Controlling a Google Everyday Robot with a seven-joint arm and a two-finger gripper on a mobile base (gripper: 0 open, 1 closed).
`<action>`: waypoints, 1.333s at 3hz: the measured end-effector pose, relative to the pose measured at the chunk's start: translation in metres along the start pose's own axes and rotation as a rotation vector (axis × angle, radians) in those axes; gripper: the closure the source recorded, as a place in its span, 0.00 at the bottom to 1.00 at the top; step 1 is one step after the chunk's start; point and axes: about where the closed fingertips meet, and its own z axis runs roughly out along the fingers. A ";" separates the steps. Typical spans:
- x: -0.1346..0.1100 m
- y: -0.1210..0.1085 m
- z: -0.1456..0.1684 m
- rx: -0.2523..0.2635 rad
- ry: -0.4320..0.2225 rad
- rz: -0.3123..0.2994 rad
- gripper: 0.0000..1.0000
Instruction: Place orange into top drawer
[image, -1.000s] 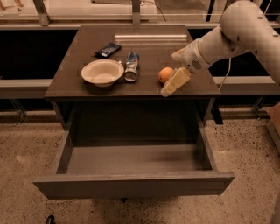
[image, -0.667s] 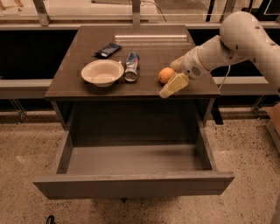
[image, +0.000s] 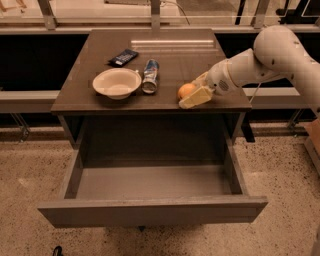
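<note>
The orange sits on the dark table top near its front right edge. My gripper comes in from the right on the white arm and is closing around the orange. One cream finger lies in front of the orange; the other is behind it and mostly hidden. The top drawer is pulled out wide below the table, and its inside is bare.
On the table top stand a white bowl at the left, a can on its side next to it, and a dark packet behind them. A rail and window ledge run behind the table.
My gripper has moved left and closer around the orange. The orange has shifted slightly toward the table's front edge. The drawer and the other objects have not moved.
</note>
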 end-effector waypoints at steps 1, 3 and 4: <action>-0.012 0.002 -0.004 -0.040 -0.088 0.001 0.89; -0.071 0.084 -0.062 -0.159 -0.126 -0.189 1.00; -0.050 0.141 -0.075 -0.194 -0.120 -0.171 1.00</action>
